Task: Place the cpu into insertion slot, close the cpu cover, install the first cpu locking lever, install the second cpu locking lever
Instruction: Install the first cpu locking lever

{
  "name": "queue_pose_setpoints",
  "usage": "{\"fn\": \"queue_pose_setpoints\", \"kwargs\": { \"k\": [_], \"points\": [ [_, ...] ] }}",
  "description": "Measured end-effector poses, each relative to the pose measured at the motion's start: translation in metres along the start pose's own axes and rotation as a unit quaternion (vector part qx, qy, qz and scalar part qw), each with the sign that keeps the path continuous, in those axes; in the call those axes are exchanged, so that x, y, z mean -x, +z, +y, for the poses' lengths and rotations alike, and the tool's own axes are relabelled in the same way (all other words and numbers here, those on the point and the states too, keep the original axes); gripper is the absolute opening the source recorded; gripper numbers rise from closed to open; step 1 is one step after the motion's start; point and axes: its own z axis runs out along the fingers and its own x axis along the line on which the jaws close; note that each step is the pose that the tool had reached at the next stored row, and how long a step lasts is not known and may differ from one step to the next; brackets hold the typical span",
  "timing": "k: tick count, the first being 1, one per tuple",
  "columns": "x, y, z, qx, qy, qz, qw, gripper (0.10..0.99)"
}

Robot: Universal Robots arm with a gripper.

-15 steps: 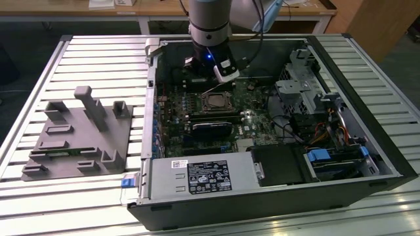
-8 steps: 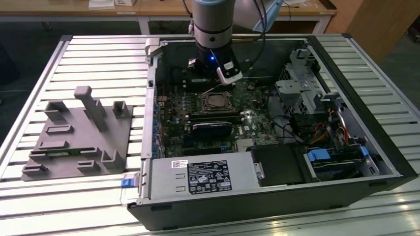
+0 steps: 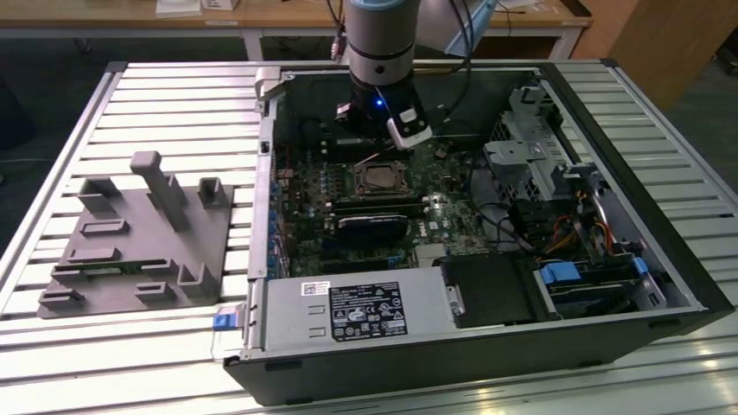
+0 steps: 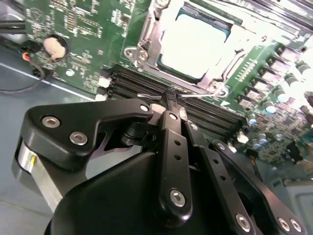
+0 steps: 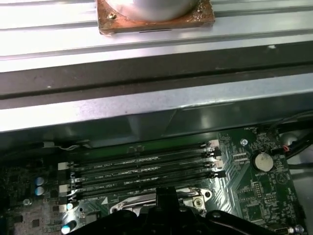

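Observation:
The cpu [image 4: 193,41], a silver-grey square, lies flat in the socket [image 3: 378,179] on the green motherboard. The cpu cover [image 4: 146,30], a silver metal frame, lies down around it. A thin wire locking lever [image 4: 205,95] runs along the socket's edge beside the memory slots. My gripper [image 4: 170,99] is shut, and its black fingertips touch this lever at its middle; whether the wire is pinched between them I cannot tell. In the exterior view the gripper [image 3: 382,143] hangs just behind the socket. In the first wrist view the gripper [image 5: 165,193] sits at the socket's edge.
The open computer case [image 3: 645,259] lies on a slatted metal table. Memory slots [image 5: 142,169] and a coin battery [image 5: 260,160] flank the socket. A black card [image 3: 372,226], the power supply [image 3: 358,311] and drive bays [image 3: 576,281] crowd the case. A grey fixture [image 3: 138,242] stands outside on the exterior view's left.

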Motion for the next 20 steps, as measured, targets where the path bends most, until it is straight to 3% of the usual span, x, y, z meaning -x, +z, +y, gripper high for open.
{"fn": "queue_pose_setpoints", "kwargs": {
  "k": [3,5,12,20],
  "points": [
    [-0.0024,0.0007,-0.0005,0.0009,-0.005,-0.0176,0.9998,0.106],
    [-0.0030,0.0024,-0.0010,0.0018,-0.006,-0.0233,0.9997,0.106],
    [-0.0038,0.0081,0.0007,-0.0004,-0.001,-0.0258,0.9997,0.106],
    [-0.0051,0.0123,0.0069,-0.0091,0.010,-0.0302,0.9994,0.106]
  ]
}}
